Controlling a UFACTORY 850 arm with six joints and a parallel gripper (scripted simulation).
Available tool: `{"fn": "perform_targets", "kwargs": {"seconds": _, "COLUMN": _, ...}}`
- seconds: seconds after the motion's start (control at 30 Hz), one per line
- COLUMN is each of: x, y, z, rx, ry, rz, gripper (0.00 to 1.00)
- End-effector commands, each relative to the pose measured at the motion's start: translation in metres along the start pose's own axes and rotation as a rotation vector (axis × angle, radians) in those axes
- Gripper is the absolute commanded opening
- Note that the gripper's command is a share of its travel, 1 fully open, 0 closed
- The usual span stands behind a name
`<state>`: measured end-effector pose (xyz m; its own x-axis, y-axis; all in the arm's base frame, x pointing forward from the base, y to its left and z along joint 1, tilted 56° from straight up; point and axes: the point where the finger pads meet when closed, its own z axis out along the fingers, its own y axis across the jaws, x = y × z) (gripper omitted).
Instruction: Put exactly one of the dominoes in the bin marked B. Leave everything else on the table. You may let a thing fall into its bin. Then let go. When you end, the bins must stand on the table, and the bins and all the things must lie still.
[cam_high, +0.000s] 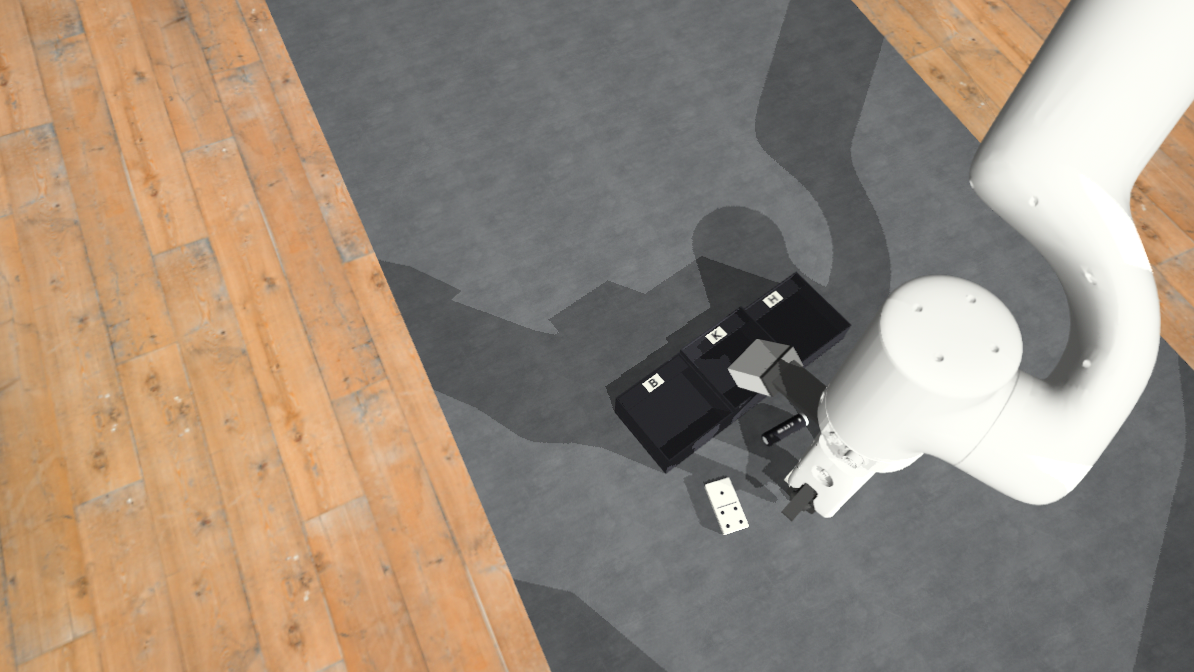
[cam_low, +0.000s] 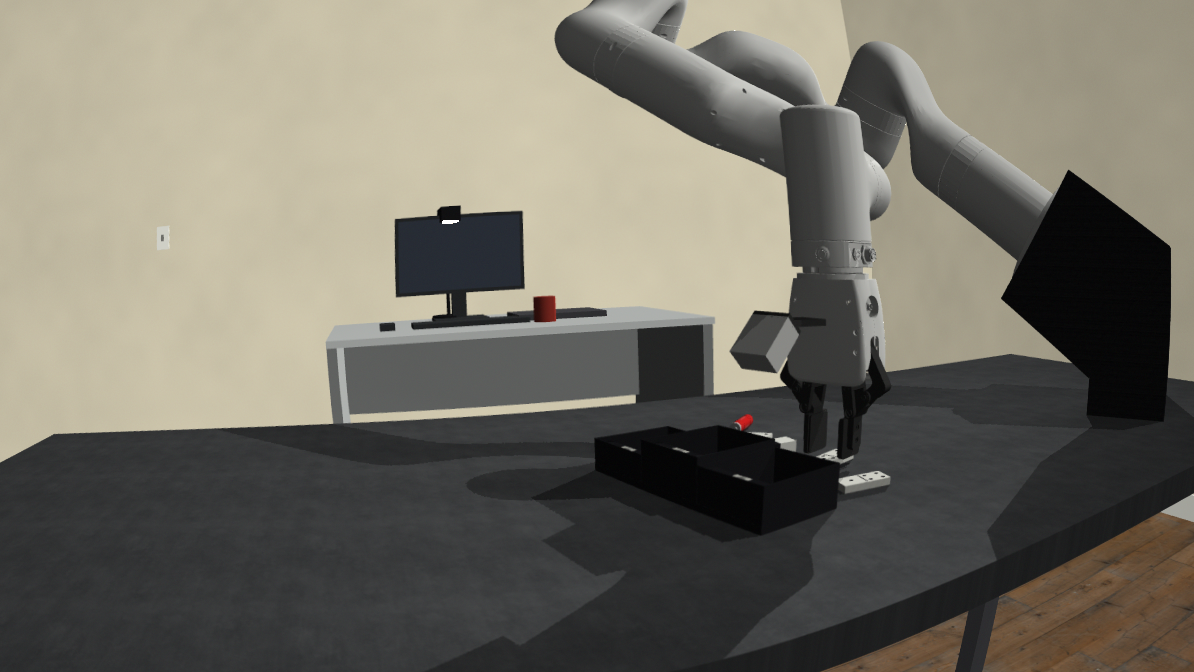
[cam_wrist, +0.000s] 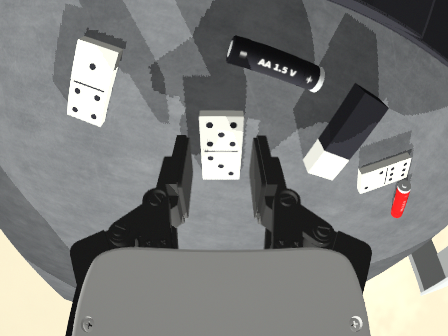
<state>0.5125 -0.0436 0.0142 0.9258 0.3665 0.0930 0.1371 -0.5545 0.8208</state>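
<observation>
Right now the claw (cam_wrist: 220, 171) hangs low over the tabletop (cam_wrist: 147, 4), fingers half spread and pinching nothing, straddling a domino (cam_wrist: 220, 146) that lies flat between them. This looks like the reach for the grasp; next it should settle, squeeze the long sides, lift, and carry left. Farther off sit a second domino (cam_wrist: 91, 80), a battery (cam_wrist: 275, 64) and bin B (cam_high: 672, 404).
</observation>
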Motion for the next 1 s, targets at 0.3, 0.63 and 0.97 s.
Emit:
{"fn": "perform_targets", "kwargs": {"seconds": 0.3, "x": 0.0003, "y": -0.0001, "z": 0.0066, "rx": 0.0, "ry": 0.001, "rz": 0.0, "gripper": 0.41}}
{"fn": "perform_targets", "kwargs": {"seconds": 0.63, "x": 0.0002, "y": 0.0, "z": 0.0066, "rx": 0.0, "ry": 0.001, "rz": 0.0, "gripper": 0.0}}
{"fn": "perform_targets", "kwargs": {"seconds": 0.97, "x": 0.0003, "y": 0.0, "z": 0.0066, "rx": 0.0, "ry": 0.001, "rz": 0.0, "gripper": 0.0}}
